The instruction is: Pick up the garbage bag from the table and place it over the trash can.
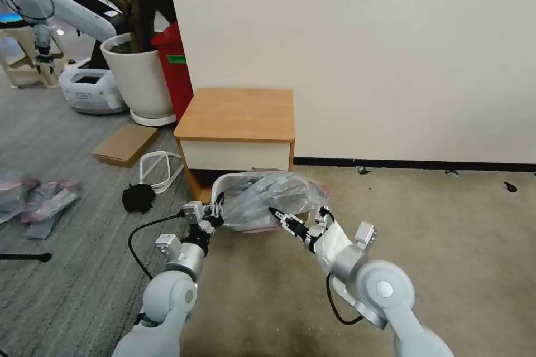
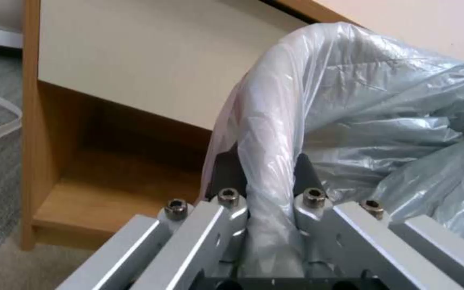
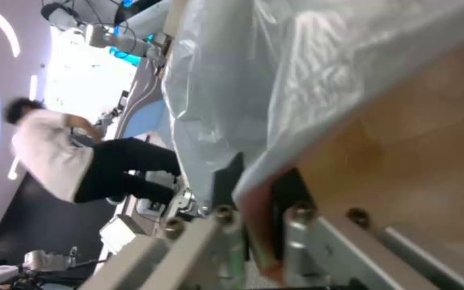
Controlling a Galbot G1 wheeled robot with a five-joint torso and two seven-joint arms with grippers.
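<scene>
The garbage bag (image 1: 268, 195) is a crinkly translucent grey bundle with a pinkish rim, held low in front of the table (image 1: 237, 114), at the level of its open shelf. My left gripper (image 1: 215, 216) is shut on the bag's left side, and a rolled strip of plastic runs between its fingers (image 2: 267, 169). At the middle of the bag's front edge my right gripper (image 1: 277, 215) is shut on the pinkish rim (image 3: 256, 181). A cream-white curved edge (image 1: 223, 179) under the bag's left side looks like the trash can's rim. The rest of the can is hidden by the bag.
A large white plant pot (image 1: 139, 78) and a red bin (image 1: 176, 67) stand left of the table by the wall. On the floor to the left lie flat cardboard (image 1: 124, 144), a white frame (image 1: 159, 170), a black lump (image 1: 138, 198) and a heap of pink-grey bags (image 1: 39, 201).
</scene>
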